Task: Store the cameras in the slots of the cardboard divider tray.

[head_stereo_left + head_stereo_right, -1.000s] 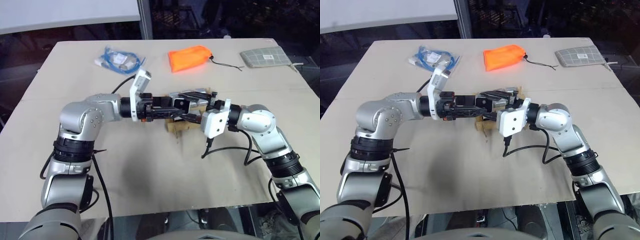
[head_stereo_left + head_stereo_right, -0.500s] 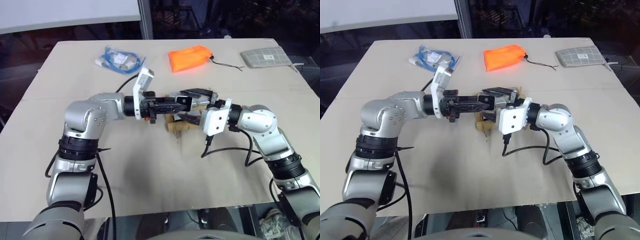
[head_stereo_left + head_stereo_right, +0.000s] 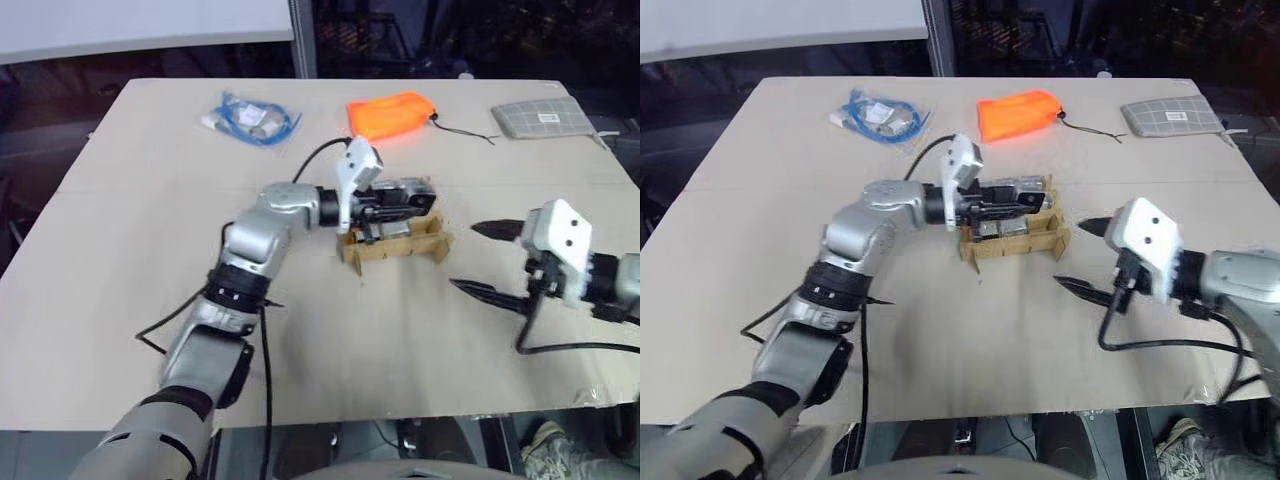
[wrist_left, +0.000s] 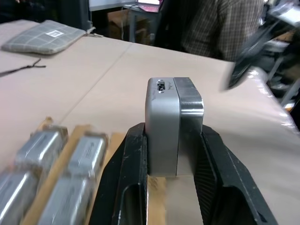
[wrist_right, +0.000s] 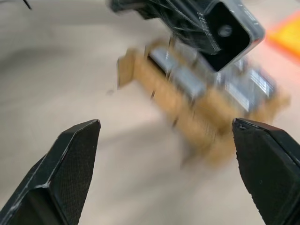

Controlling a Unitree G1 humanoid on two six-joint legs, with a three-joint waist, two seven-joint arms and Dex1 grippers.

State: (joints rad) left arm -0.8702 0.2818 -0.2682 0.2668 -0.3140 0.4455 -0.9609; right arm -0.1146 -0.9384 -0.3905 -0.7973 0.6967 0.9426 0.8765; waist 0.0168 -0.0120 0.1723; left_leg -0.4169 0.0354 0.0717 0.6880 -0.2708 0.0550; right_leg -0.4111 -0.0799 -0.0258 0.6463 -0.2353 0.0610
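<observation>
The cardboard divider tray (image 3: 400, 251) stands mid-table with several silver-grey cameras (image 3: 386, 232) in its slots. My left gripper (image 3: 416, 199) reaches level over the tray's back rows, shut on a silver-grey and white camera (image 4: 168, 123) squeezed between both black fingers (image 4: 129, 173). The held camera's black lens face (image 5: 228, 29) shows in the right wrist view, above the tray (image 5: 197, 110). My right gripper (image 3: 486, 260) hangs to the right of the tray and apart from it, open wide with nothing between its fingers (image 5: 70, 157).
An orange drawstring pouch (image 3: 392, 112) lies behind the tray, a blue cable bundle (image 3: 250, 118) at the back left, a grey checked pouch (image 3: 540, 115) at the back right. A person in a checked shirt (image 4: 220, 23) stands beyond the table's right edge.
My right gripper opened, let go at the tray and drew back to the right. My left gripper closed on the camera and carried it right, over the tray. The head view shifted.
</observation>
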